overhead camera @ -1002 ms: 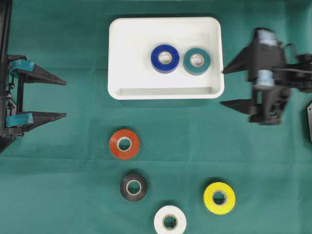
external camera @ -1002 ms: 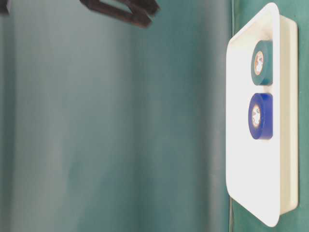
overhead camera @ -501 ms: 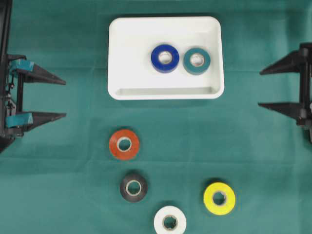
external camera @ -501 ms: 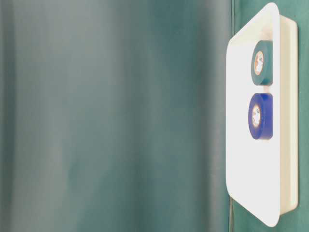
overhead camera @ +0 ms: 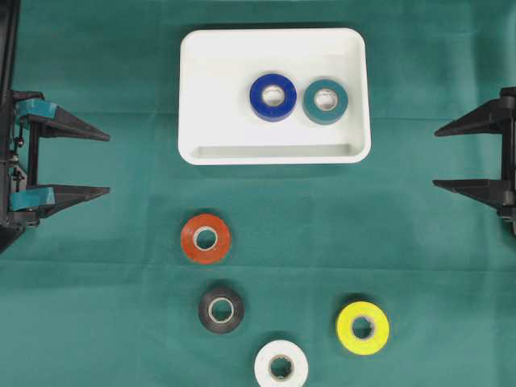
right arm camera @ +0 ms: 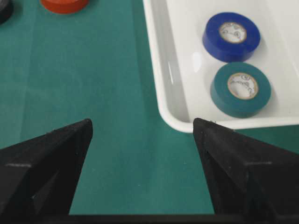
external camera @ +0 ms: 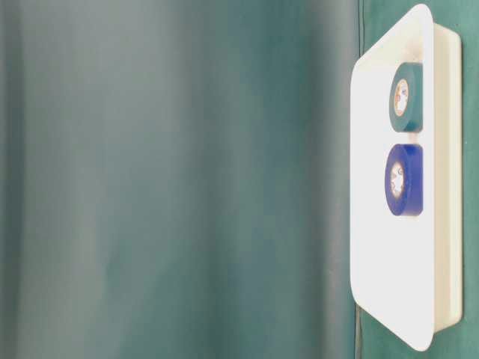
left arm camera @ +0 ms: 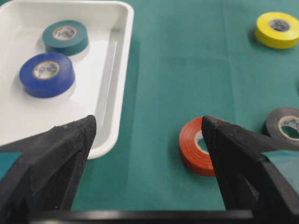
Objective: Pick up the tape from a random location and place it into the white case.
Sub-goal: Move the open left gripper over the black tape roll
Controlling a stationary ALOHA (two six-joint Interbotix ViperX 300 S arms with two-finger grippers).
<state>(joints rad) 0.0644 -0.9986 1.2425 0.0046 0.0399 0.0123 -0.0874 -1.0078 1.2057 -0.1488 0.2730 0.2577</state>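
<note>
The white case (overhead camera: 201,89) lies at the top middle of the green cloth, with a blue tape roll (overhead camera: 272,97) and a teal tape roll (overhead camera: 326,101) flat inside it. Below it on the cloth lie an orange roll (overhead camera: 205,239), a black roll (overhead camera: 221,310), a white roll (overhead camera: 280,367) and a yellow roll (overhead camera: 363,327). My left gripper (overhead camera: 106,164) waits open at the left edge, far from every roll. At the right edge my right gripper (overhead camera: 436,158) is open too, with only cloth between its fingers. In the left wrist view the orange roll (left arm camera: 194,147) sits beside the right finger.
The table-level view shows the case (external camera: 374,224) turned on its side with both rolls in it and blurred green cloth elsewhere. Bare cloth lies between the case and the loose rolls, and on both sides of the case.
My right arm has drawn back from beside the case's right rim to the right edge, jaws still open. The left arm and all the rolls stayed put.
</note>
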